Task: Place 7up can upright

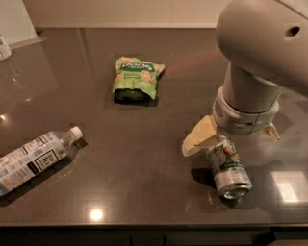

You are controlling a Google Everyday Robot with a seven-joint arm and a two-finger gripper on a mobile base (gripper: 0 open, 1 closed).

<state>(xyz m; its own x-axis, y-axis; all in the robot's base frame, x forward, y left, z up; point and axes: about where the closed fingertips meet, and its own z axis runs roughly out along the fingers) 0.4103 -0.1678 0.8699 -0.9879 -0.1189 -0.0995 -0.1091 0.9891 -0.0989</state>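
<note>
The worktop [144, 158] is dark, polished stone, glossy enough to throw back bright spots of ceiling light, and it runs to a pale wall [120, 12] at the back. The 7up can [230, 168] lies on its side near the front right, bottom end toward the front edge. The pincer [232, 141] hangs just over the can's far end, its cream fingers [199, 137] spread wide to either side. A green snack bag [137, 79] and a clear bottle [33, 158] lie well apart to the left.

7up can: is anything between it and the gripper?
Nothing visible. The gripper hangs open right over the 7up can, which lies on its side; the snack bag and bottle lie well away from both.
</note>
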